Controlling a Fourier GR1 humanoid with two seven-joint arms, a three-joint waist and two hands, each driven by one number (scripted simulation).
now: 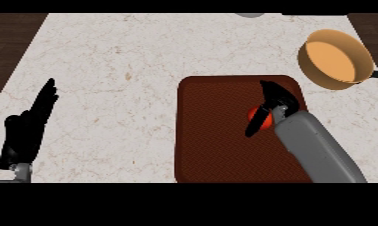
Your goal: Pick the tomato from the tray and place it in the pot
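Where the black fingers (279, 92) of the right hand (275, 101) bend, still open at the tomato (258, 113), with the thumb (255, 126) pointing down past its near left side and only a small patch of red showing between. Placed over the right half of the dark red-brown tray (214, 140), nearer its far edge than its near one; impossible to tell whether touching the tray's textured floor or held just above it. Carried on a grey forearm (314, 147) slanting in from the lower right across the tray's near right corner. Further out, past the tray's far right corner and apart from it: an orange pot (308, 70), seen tilted with its paler inside open to the view, close to the right edge of the counter (111, 55), with a dark stub of handle at its right. Under all of it, pale marbled counter top, with dark wood along both sides. At the view's far left, well apart from the tray: the left hand (22, 132), open and resting, fingers straight, together and pointing up. At the counter's far edge, cut off by the view: a small grey object (251, 15), too little showing to name.
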